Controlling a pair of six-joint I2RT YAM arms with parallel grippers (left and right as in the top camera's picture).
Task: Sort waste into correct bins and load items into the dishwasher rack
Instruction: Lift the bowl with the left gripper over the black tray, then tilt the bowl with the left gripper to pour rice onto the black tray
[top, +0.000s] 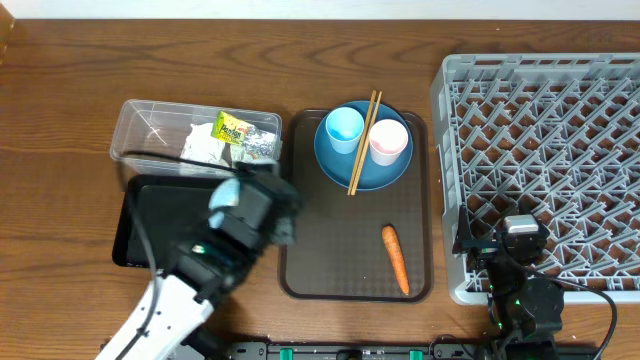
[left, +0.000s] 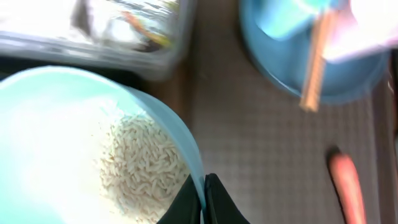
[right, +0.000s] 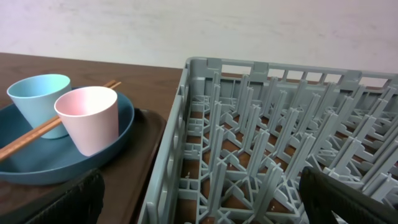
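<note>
One rim pinch: left gripper (left: 204, 196) clamps the bowl (left: 62, 137), whose rice (left: 146, 168) should pour slowly onto the black tray (top: 145, 215); right gripper (right: 205, 199) fingers spread.

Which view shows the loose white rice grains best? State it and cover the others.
Left wrist view: the loose white rice grains lie close up inside the light-blue bowl with white inside, its rim held by the left gripper. Overhead, the left arm hides them; the right wrist view misses them.
</note>
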